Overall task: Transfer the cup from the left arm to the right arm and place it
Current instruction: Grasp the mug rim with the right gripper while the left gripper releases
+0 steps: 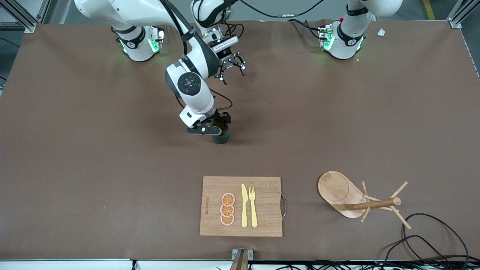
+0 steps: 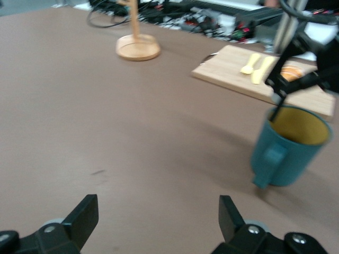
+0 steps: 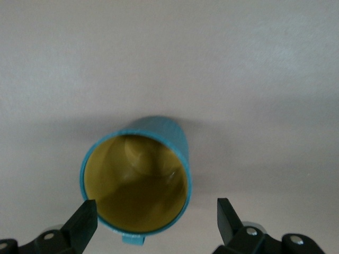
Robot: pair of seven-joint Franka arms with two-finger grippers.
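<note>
- Near the middle of the counter (image 1: 75,150) stands the cup (image 1: 221,135), upright and resting on the surface, with its mustard inside showing.
- My right gripper (image 1: 210,129) hangs directly over it, jaws spread wide and holding nothing; in the right wrist view the rim sits between my two fingers (image 3: 82,222), which have not reached the wall.
- The cup's handle (image 2: 273,161) points toward my left arm's base, away from the front camera.
- My left gripper (image 1: 231,68) hovers over bare counter toward the bases, jaws also wide and empty; that arm is moving.
- Judging by this, the step in hand is my right arm's approach for a grasp, though the task names the left arm first.
- To do it well I would centre the jaws on the rim, so both pads meet the smooth wall together and the cup does not skid.
- I would keep the handle clear of the pads, since a pad on it could twist the cup as I close.
- I would go down far enough for a firm hold on the wall, not only the lip.
- Nearer the front camera lies a board (image 1: 262,187) with a knife (image 1: 244,205), a fork (image 1: 253,206) and orange slices (image 1: 227,209).
- Beside it, toward the left arm's end, a peg rack (image 1: 360,198) lies well apart from the cup.
</note>
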